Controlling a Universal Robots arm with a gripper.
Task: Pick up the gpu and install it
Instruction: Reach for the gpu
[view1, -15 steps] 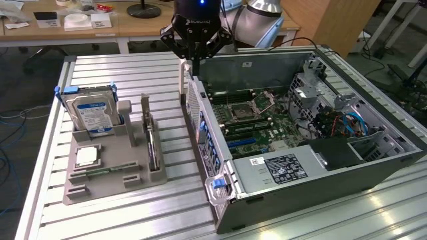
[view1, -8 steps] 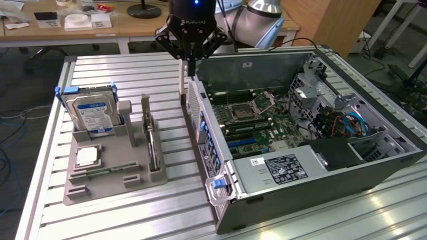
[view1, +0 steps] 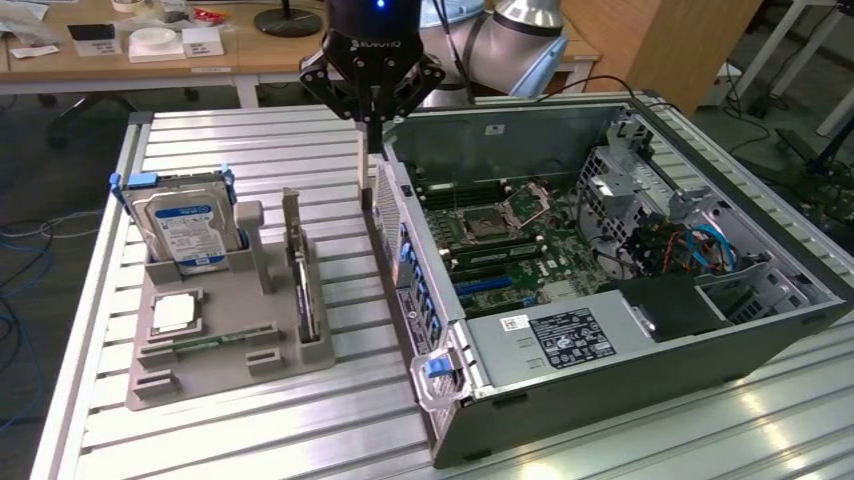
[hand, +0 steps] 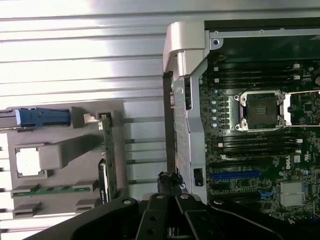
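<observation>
The gpu (view1: 306, 290) is a thin dark card standing on edge in the right slot of a grey holder (view1: 227, 360), its silver bracket end toward the back. In the wrist view the gpu (hand: 107, 160) shows as a green-edged strip. My gripper (view1: 372, 135) hangs above the table between the holder and the rear wall of the open computer case (view1: 441, 330). Its long thin fingers point down, pressed together with nothing between them. In the wrist view the gripper (hand: 168, 176) is next to the case's back panel, apart from the gpu.
The case lies open with its motherboard (view1: 507, 230) and blue slots (hand: 235, 176) exposed. The holder also carries a silver hard drive (view1: 187, 225), a square CPU chip (view1: 176, 313) and a memory stick (view1: 214, 342). Everything stands on a slatted aluminium table (view1: 240, 150).
</observation>
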